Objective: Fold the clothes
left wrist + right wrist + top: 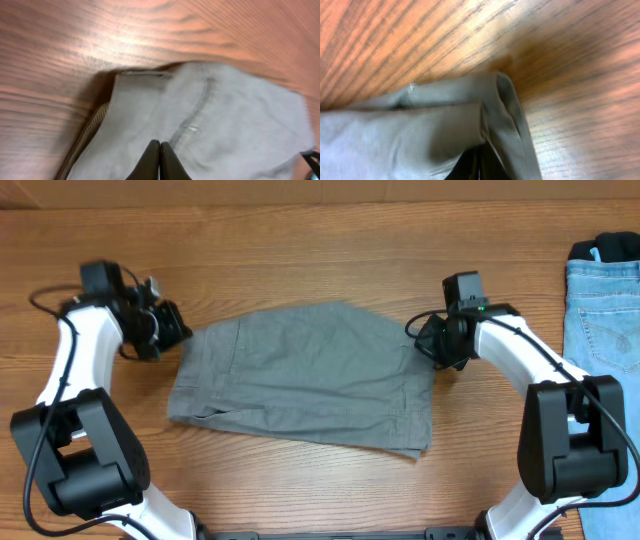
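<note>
The grey shorts (300, 375) lie spread flat in the middle of the table. My left gripper (180, 330) is at their upper left corner. In the left wrist view its fingertips (160, 146) are pressed together over the grey cloth (225, 115), and the waistband corner (142, 75) rises off the wood with a shadow under it. My right gripper (428, 345) is at the upper right corner. Its dark fingers (479, 162) are shut on a bunched fold of the shorts (420, 130). Light blue jeans (605, 310) lie at the right edge.
Bare wooden table (300, 260) surrounds the shorts. The jeans run off the right side of the overhead view, with a dark item (610, 248) at their top. Both arm bases stand at the near table edge.
</note>
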